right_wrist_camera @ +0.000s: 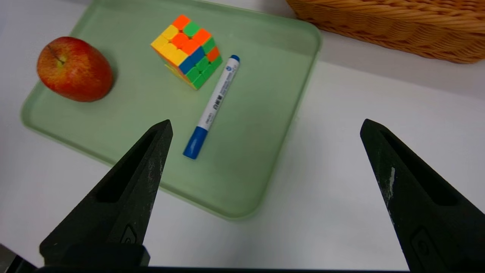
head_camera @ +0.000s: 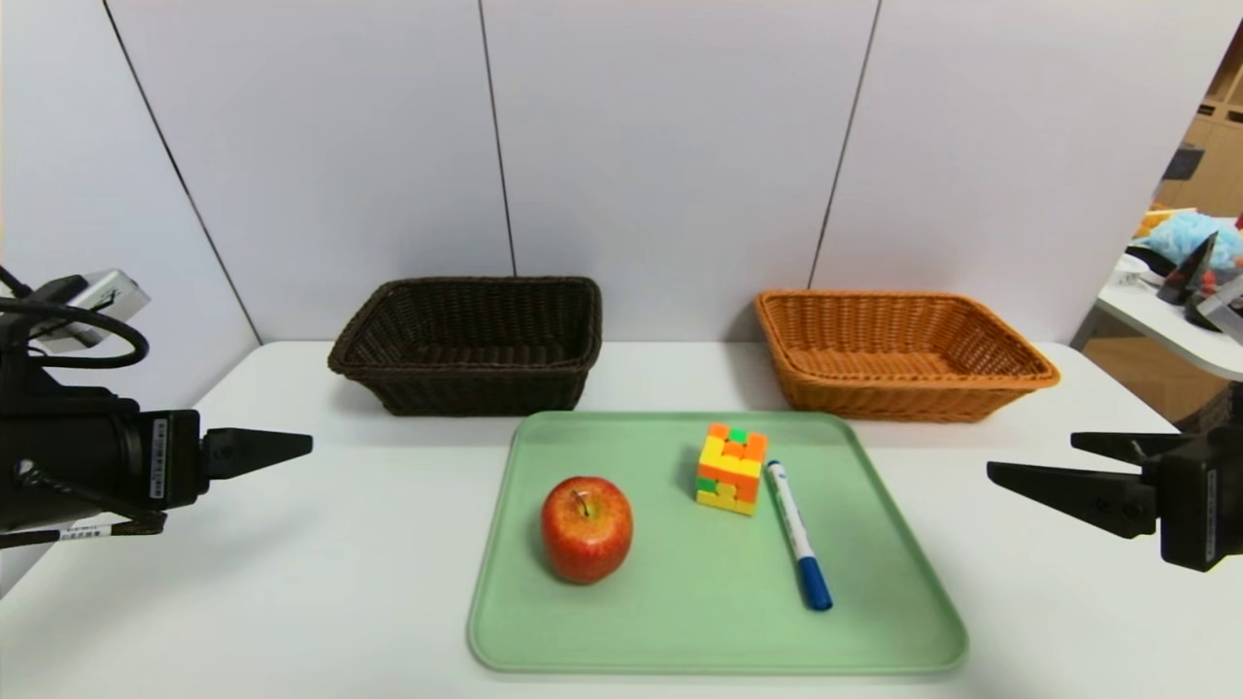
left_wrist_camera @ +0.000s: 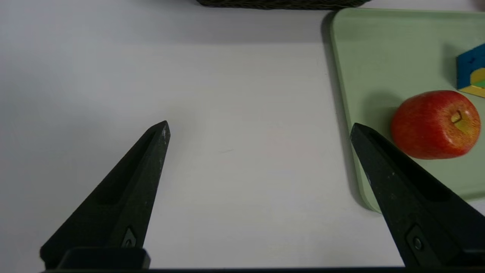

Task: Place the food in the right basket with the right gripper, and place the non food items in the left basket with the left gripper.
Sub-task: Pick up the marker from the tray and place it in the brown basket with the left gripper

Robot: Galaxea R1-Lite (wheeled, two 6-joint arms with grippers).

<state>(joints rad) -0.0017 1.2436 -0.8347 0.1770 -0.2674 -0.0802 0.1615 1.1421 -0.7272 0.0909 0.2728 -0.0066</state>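
Note:
A red apple [head_camera: 587, 529] [left_wrist_camera: 435, 124] [right_wrist_camera: 74, 69] stands on the left half of a pale green tray [head_camera: 874, 592]. To its right on the tray are a multicoloured puzzle cube [head_camera: 731, 469] [right_wrist_camera: 187, 51] and a white marker with a blue cap [head_camera: 798, 534] [right_wrist_camera: 212, 104], side by side. Behind the tray, the dark brown basket [head_camera: 466, 345] is at the left and the orange-tan basket [head_camera: 898, 354] at the right; both look empty. My left gripper [head_camera: 306, 446] [left_wrist_camera: 259, 128] hovers open left of the tray. My right gripper [head_camera: 1029, 456] [right_wrist_camera: 266, 124] hovers open at the tray's right, holding nothing.
The white table [head_camera: 291, 582] runs back to grey wall panels just behind the baskets. A second table with clutter [head_camera: 1185, 262] shows past the far right edge. Bare tabletop lies between each gripper and the tray.

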